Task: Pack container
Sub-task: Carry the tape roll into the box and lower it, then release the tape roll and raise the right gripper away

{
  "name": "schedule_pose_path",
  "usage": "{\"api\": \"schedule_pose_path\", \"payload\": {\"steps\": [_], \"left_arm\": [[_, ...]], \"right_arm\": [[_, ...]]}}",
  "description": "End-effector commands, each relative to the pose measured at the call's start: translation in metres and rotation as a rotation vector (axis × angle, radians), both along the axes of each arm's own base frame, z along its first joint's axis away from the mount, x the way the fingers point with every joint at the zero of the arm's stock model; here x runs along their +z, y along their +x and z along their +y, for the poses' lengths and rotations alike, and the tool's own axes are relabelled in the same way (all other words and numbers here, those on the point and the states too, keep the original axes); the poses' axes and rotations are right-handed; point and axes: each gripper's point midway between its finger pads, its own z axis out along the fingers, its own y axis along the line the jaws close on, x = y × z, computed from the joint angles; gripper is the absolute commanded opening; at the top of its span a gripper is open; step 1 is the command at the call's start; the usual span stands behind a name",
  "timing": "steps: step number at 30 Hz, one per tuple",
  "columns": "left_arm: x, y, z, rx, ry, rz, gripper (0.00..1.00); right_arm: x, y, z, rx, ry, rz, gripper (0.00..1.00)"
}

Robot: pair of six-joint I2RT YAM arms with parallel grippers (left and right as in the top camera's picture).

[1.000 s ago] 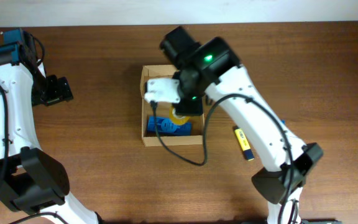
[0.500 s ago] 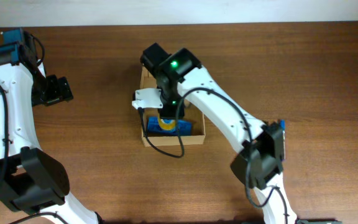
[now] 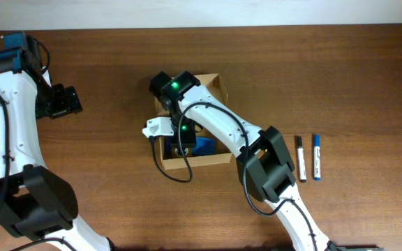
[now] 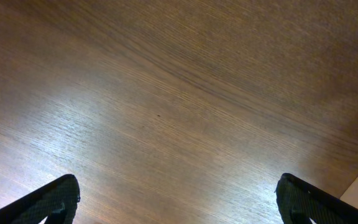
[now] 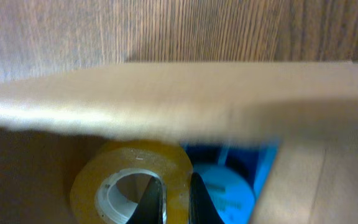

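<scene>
The tan cardboard container (image 3: 216, 160) stands open at mid-table, its wall filling the right wrist view (image 5: 179, 93). My right gripper (image 5: 174, 199) is down inside it, shut on the wall of a yellow tape roll (image 5: 98, 183), one finger in the core. In the overhead view the right arm partly covers the roll, and part of it shows just below the gripper's body (image 3: 181, 134). A blue object (image 3: 204, 146) lies in the container beside the roll (image 5: 232, 190). My left gripper (image 4: 179, 202) is open and empty over bare wood at the far left (image 3: 65, 101).
A black-capped white marker (image 3: 301, 158) and a blue-capped marker (image 3: 316, 157) lie side by side on the table right of the container. The table's far edge meets a white wall along the top.
My right arm has swung left and lowered the tape roll into the container. The two markers are now uncovered. The left arm has not moved.
</scene>
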Motion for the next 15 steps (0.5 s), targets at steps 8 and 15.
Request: {"api": "schedule_pose_path", "payload": {"steps": [8, 15], "left_arm": [[0.0030, -0.0018, -0.0002, -0.014, 0.001, -0.005, 1.00], [0.0030, -0.0019, -0.0002, -0.014, 0.001, -0.005, 1.00]], "right_arm": [[-0.0095, -0.0054, 0.0049, -0.009, 0.011, 0.027, 0.04], [-0.0099, -0.0050, 0.0034, -0.041, -0.005, 0.027, 0.47]]}}
